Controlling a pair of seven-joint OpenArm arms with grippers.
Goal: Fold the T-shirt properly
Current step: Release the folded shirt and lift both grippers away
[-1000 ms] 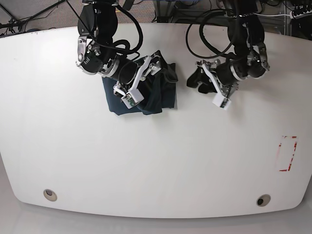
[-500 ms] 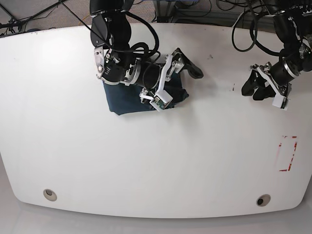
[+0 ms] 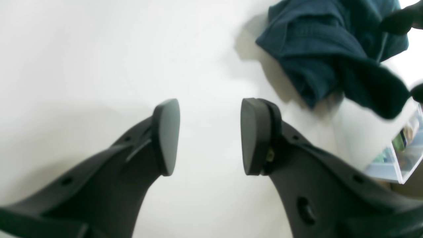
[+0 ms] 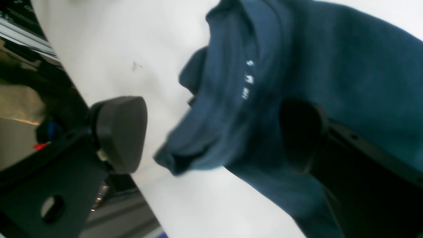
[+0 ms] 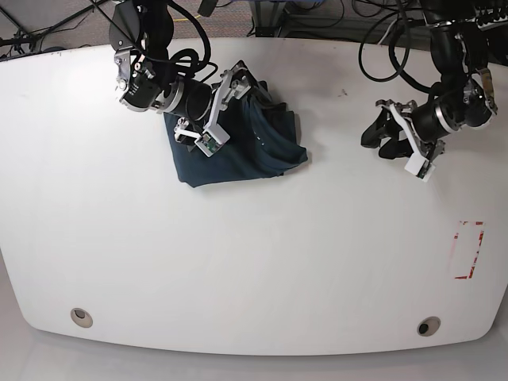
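Mostly bare white table; T-shirt bunched; both arms' fingers apart, empty.

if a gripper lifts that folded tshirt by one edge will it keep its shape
Probably not. The T-shirt is soft cloth, already rumpled with drooping folds in the right wrist view, so a lifted edge would likely sag and the layers unfold. It looks light, and would probably bunch rather than slide cleanly on the table.

Both black arms trail looped black cables and carry white brackets, each hand ending in matte black fingers with rounded pads.
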